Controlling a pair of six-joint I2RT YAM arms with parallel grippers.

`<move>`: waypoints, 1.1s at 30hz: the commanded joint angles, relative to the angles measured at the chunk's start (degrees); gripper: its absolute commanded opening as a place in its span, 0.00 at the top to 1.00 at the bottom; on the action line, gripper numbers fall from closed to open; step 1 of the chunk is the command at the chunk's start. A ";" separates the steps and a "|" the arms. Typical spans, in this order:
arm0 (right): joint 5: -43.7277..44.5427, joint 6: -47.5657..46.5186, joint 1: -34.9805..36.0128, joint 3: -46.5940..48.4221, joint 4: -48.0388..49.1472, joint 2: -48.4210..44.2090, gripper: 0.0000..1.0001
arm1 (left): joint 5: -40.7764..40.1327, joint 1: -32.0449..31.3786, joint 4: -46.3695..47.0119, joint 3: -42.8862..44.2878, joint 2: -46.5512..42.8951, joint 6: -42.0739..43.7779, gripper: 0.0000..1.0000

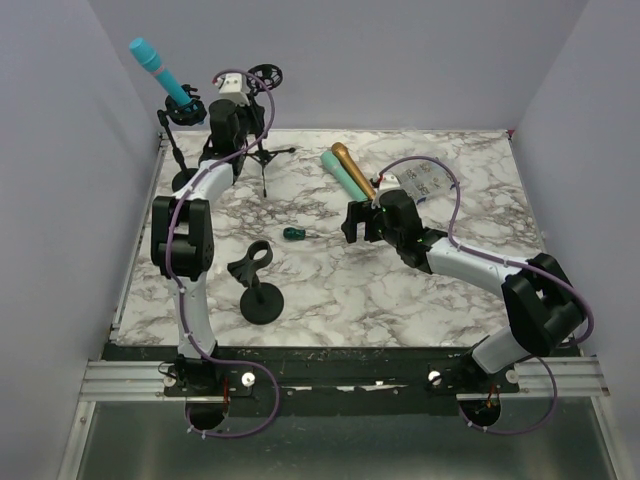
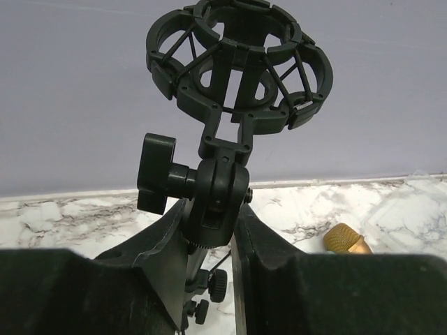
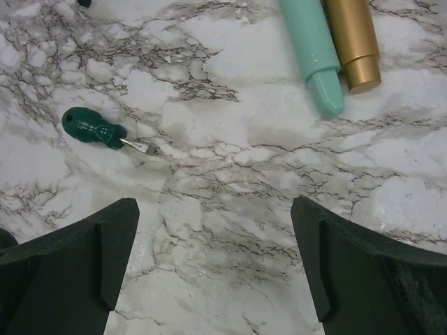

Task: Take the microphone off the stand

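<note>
The cyan microphone point(image 1: 160, 68) stands tilted at the far left of the bench point(image 1: 330, 300), its lower end seated in the cradle of a black stand point(image 1: 178, 150). Only the top view shows it.

In that view the left wrist hides its own tips. The left wrist view settles the matter: the left fingers point(image 2: 272, 272) are closed on the swivel joint of a tripod stand point(image 2: 220, 192), just below an empty shock mount point(image 2: 237, 63). This tripod stand is just right of the microphone's stand, and the wrist sits between the two. Low on the right of the wrist view is the mesh head of a gold microphone point(image 2: 346, 239), lying on the marble.

The right wrist view shows the right fingers point(image 3: 84, 265) spread wide and holding nothing, above bare marble. A green-handled screwdriver point(image 3: 94, 130) lies to their far left. At the far right the gold microphone's tail lies beside a teal cylinder point(image 3: 311, 49) — the two look to be touching along their length.

The top view alone adds a clip stand with a round base point(image 1: 260, 295), near and left of the screwdriver, and a clear plastic bag on the far side of the right wrist.
</note>
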 commanded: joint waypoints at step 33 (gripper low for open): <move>-35.99 40.42 -0.03 2.51 23.31 10.93 0.01 | 4.44 -0.93 -19.52 -38.45 -40.12 -7.84 0.99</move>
